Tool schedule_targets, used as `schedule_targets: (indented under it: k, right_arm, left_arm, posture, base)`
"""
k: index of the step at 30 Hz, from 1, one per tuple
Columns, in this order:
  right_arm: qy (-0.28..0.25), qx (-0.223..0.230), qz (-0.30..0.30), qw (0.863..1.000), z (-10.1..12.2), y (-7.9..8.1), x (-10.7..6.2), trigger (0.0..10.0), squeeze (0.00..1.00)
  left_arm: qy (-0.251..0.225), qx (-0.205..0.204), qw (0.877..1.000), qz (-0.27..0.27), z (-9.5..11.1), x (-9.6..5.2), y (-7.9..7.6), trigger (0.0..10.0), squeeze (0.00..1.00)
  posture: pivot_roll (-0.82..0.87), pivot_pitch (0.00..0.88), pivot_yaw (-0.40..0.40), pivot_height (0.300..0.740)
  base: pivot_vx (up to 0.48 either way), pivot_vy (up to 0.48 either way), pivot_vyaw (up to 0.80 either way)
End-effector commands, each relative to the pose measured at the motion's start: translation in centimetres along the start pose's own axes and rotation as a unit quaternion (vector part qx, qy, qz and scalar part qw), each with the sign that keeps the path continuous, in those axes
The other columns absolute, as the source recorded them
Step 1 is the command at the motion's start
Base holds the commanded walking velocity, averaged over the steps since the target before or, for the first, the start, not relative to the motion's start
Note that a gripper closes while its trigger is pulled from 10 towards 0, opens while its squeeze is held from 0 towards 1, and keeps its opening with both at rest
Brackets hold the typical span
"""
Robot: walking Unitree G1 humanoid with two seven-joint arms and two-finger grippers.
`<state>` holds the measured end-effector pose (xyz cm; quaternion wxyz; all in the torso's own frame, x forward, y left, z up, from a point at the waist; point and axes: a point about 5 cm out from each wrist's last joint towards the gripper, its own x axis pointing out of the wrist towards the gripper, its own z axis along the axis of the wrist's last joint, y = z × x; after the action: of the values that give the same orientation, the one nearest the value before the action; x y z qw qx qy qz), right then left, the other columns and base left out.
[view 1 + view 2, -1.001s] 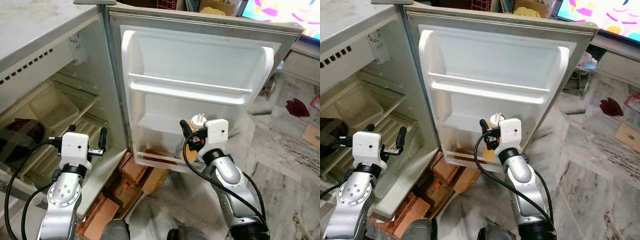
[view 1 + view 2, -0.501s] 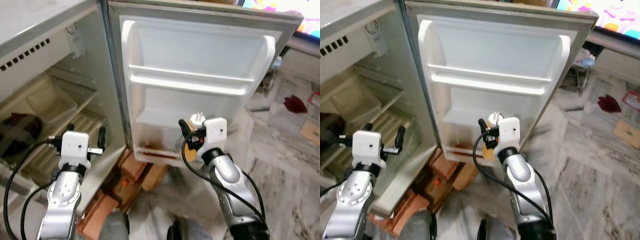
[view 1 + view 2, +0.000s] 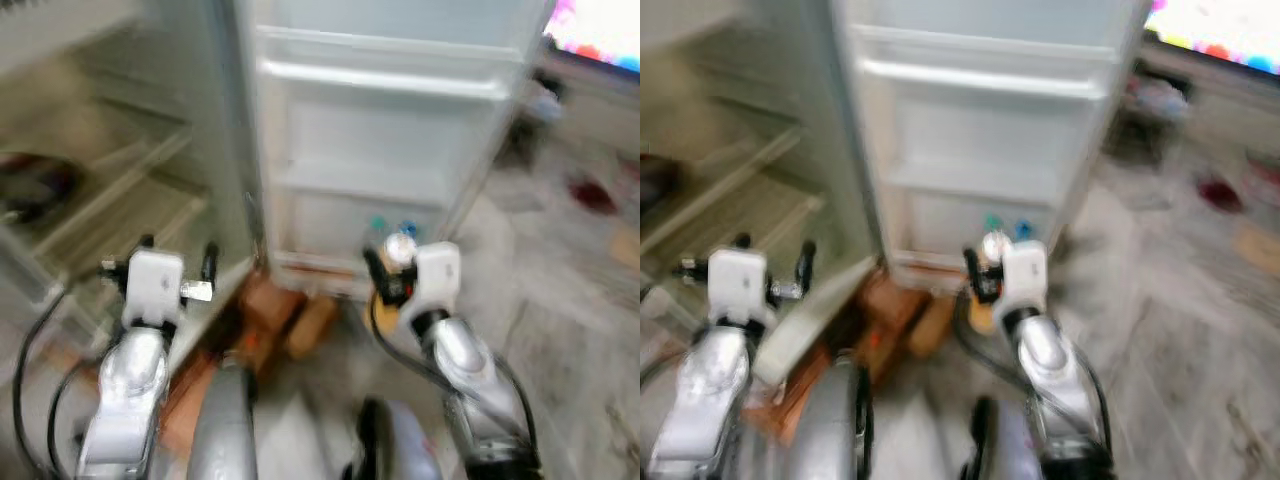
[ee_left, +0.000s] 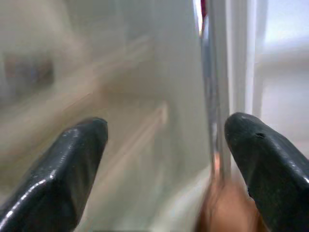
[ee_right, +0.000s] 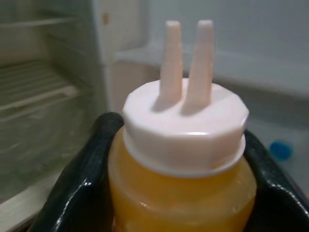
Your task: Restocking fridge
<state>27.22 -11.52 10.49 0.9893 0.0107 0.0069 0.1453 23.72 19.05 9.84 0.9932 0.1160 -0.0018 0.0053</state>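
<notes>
The head views are blurred. My right gripper (image 3: 392,275) is shut on a yellow sauce bottle (image 5: 181,193) with a white twin-spout cap (image 3: 399,247). It holds the bottle upright in front of the low part of the open fridge door (image 3: 390,150). My left gripper (image 3: 178,250) is open and holds nothing, near the lower edge of the fridge body (image 3: 120,190). In the left wrist view its fingers (image 4: 63,169) frame the fridge's side wall and inner shelves.
A green cap (image 3: 378,225) and a blue cap (image 3: 407,228) show in the door's bottom shelf. Brown cardboard boxes (image 3: 285,310) lie on the floor under the door. Marble floor (image 3: 560,300) spreads to the right, and a bright screen (image 3: 600,30) is at the far right.
The whole picture has shifted and blurred, so the camera has moved, now looking lower on the door. Both arms have moved lower and the bottle stays held.
</notes>
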Motion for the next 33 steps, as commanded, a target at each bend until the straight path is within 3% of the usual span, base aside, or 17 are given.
schedule_targets:
  k: [1,11,14,33]
  right_arm:
    - [-0.012,-0.002,0.000,1.000,0.5,0.1,0.1,10.0,0.00]
    - [-0.029,-0.038,0.006,0.999,0.9,0.4,0.4,10.0,0.00]
    - [-0.050,-0.076,-0.001,0.996,1.3,0.6,0.6,10.0,0.00]
    - [-0.063,-0.082,0.037,0.994,1.7,0.9,0.4,10.0,0.00]
  left_arm:
    - [-0.016,0.010,1.000,0.004,0.8,0.5,0.2,10.0,0.00]
    - [-0.032,0.018,0.999,-0.005,1.2,0.8,0.0,10.0,0.00]
    - [-0.034,0.014,0.999,-0.009,1.2,0.8,-0.1,10.0,0.00]
    - [-0.032,0.012,0.999,-0.011,1.1,1.1,-0.2,10.0,0.00]
  posture:
    - [0.06,0.116,-0.051,0.611]
    - [0.05,0.119,-0.053,0.611]
    - [0.05,0.122,-0.054,0.611]
    - [0.05,0.126,-0.060,0.611]
  base:
    - [0.000,0.000,0.00]
    - [0.000,0.000,0.00]
    - [0.252,0.000,0.00]
    - [0.346,0.000,0.00]
